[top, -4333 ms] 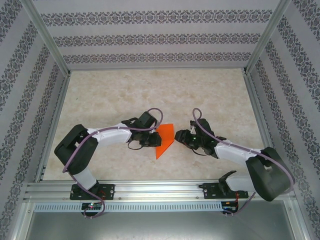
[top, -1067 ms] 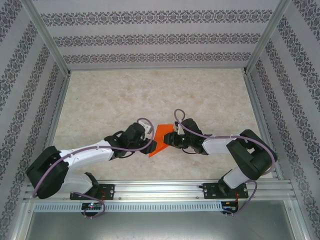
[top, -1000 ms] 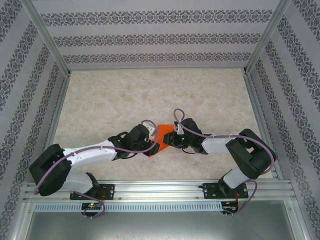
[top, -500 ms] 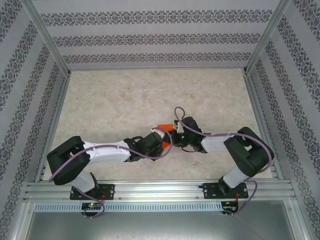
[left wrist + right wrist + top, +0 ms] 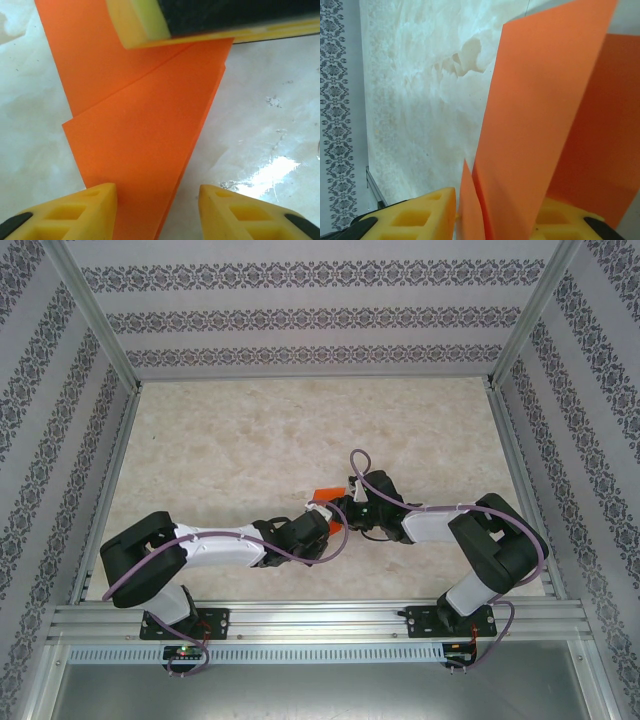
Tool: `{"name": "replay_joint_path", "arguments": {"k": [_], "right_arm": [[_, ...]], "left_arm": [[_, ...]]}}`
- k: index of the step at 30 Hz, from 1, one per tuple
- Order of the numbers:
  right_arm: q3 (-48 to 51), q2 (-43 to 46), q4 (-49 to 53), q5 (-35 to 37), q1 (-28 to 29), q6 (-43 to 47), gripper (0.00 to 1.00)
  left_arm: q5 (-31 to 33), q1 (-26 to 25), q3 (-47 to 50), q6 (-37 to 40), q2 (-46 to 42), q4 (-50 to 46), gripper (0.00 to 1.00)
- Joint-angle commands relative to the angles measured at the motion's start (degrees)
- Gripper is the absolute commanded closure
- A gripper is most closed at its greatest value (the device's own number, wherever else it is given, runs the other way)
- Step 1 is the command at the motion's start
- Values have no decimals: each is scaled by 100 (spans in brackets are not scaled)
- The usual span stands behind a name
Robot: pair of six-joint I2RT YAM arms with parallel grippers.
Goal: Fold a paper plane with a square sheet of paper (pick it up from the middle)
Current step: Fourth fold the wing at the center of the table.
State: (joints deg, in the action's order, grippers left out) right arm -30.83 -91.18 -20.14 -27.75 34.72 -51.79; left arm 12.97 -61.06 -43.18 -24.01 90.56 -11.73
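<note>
Currently the thin bright orange folded paper sheet (image 5: pixel 145 145) lies on the bench (image 5: pixel 220 440) between the arms: light, floppy. Left tool (image 5: pixel 156 192) gapes astride its tip; right tool (image 5: pixel 495 200) straddles a raised flap, grip we cannot tell. We'd pinch folded edges.

Orange paper plane (image 5: pixel 135 150), marbled beige table (image 5: pixel 250 430) (grey damask-striped walls (image 5: pixel 300 315)).
</note>
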Motion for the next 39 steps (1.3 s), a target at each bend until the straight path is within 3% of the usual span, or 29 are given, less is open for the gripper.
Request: {"name": "replay_joint_path", "arguments": {"k": [1, 10, 17, 26, 39], "right_arm": [[-109, 78, -61, -2, -63, -75, 67], [-142, 46, -33, 19, -66, -72, 67], [-213, 81, 37, -7, -66, -75, 67], [-248, 70, 46, -66, -62, -150, 81], [-215, -5, 80, 29, -63, -180, 76]], "left_arm": [[282, -73, -92, 36, 93, 72, 55], [363, -151, -46, 13, 101, 76, 65], [530, -205, -22, -58, 163, 81, 65], [771, -286, -39, -91, 275, 67, 61], [1021, -407, -17, -187, 261, 85, 71]]}}
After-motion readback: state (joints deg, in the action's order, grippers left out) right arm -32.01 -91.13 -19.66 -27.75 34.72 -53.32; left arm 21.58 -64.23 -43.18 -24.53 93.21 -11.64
